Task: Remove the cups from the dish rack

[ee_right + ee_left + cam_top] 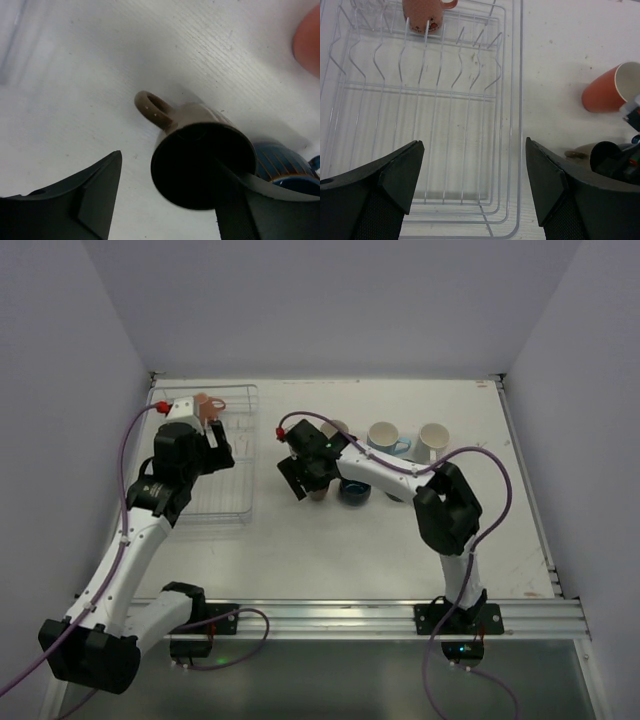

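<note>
Cups are nearly all out. R gripper [167, 165] has its fingers spread either side of the wall of the dark brown mug [197, 120], which stands upright on the table [75, 75] just beside the navy mug [280, 160]. One finger is clear, the other is close at the rim, contact unclear. To finish this set-down well, I'd lift straight up w/o swinging, so nothing hooks rim or handle. L gripper [473, 150], jaws wide apart and empty, hangs over the dish rack [445, 125]. The salmon pink mug [422, 15] sits at its far end, the only cup I can see inside.

Open room over dish rack [445, 150], pink mug [422, 15] at far end, navy mug [285, 167] beside brown mug [200, 160]
</note>
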Motion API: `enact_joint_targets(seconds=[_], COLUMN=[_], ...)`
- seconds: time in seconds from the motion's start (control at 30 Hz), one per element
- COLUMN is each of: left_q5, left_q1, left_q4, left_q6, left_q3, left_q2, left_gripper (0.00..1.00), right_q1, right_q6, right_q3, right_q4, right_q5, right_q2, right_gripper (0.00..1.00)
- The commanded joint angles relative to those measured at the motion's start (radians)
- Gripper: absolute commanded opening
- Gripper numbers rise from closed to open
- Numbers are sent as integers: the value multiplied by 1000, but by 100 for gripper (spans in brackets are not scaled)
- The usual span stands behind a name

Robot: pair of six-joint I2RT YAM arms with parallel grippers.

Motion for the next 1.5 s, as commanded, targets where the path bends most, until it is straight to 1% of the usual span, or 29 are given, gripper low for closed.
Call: enact_joint_targets(seconds=[0.0, 0.03, 0.07, 0.13, 0.17, 0.2, 0.23, 0.27, 0.3, 0.33, 0.37, 0.4, 0.43, 0.47, 0.5, 0.53, 0.57, 0.6, 0.63, 0.67, 0.7, 0.8, 0.9, 0.93, 1.1, 1.3, 1.47], left_q5=[17, 10, -11, -23, -33, -34, -34, -52, -75, -106, -135, -135, -129, -114, -99, -77, -42, -40, -37, -5, 4, 3, -8, -8, -8, 24, 59], left_q1=[-1, -1, -3, -1, -1, -1, 2, 5, 6, 14, 25, 64, 86, 106, 144, 161, 173, 184, 187, 195, 198, 206, 206, 232, 255, 261, 264], left_q4=[17, 20, 28, 31, 46, 59, 69, 80, 118, 135, 149, 164, 171, 187, 198, 217, 261, 272, 278, 284, 281, 263, 263, 264, 241, 258, 277], left_q6=[-27, -34, -37, -54, -60, -69, -91, -99, -103, -108, -111, -114, -122, -122, -123, -119, -105, -87, -54, -33, 2, 56, 81, 90, 118, 145, 156], left_q3=[80, 99, 109, 149, 163, 171, 189, 198, 206, 223, 237, 252, 289, 307, 341, 352, 365, 381, 425, 453, 509, 595, 646, 655, 743, 769, 772], left_q2=[37, 49, 63, 122, 147, 191, 214, 241, 291, 319, 351, 417, 449, 483, 538, 561, 587, 638, 667, 699, 765, 874, 940, 952, 1040, 1101, 1134], left_gripper=[89, 89, 89, 90, 90, 90, 91, 91, 91, 91, 91, 91, 91, 91, 91, 91, 90, 90, 90, 90, 89, 89, 89, 89, 89, 84, 83], right_q1=[-1, -1, -1, -1, -1, -1, -1, -1, -1, -1, -1, -1, -1, -1, -1, -1, -1, -1, -1, -1, -1, -1, -1, -1, -1, -1, -1], right_q6=[-1, 8, 15, 44, 53, 64, 71, 93, 102, 111, 131, 142, 157, 165, 170, 179, 180, 182, 186, 186, 191, 196, 194, 191, 188, 188, 186], right_q3=[-47, -63, -84, -170, -208, -284, -326, -371, -459, -499, -539, -614, -647, -708, -733, -753, -770, -793, -803, -816, -820, -828, -831, -831, -830, -828, -822], right_q4=[91, 107, 124, 194, 225, 284, 320, 355, 430, 461, 486, 538, 561, 581, 614, 627, 635, 647, 656, 664, 677, 685, 684, 685, 710, 714, 713], right_q5=[-39, -68, -79, -87, -121, -129, -135, -159, -177, -199, -217, -248, -260, -264, -267, -271, -271, -273, -274, -274, -274, -280, -274, -273, -267, -267, -270], right_q2=[-211, -239, -305, -380, -420, -504, -546, -589, -630, -705, -739, -771, -828, -851, -873, -900, -910, -914, -917, -916, -914, -897, -890, -887, -876, -871, -858], right_gripper=[73, 77, 79, 82, 84, 84, 86, 87, 87, 87, 87, 87, 87, 87, 86, 86, 86, 86, 86, 86, 86, 86, 85, 86, 85, 85, 85])
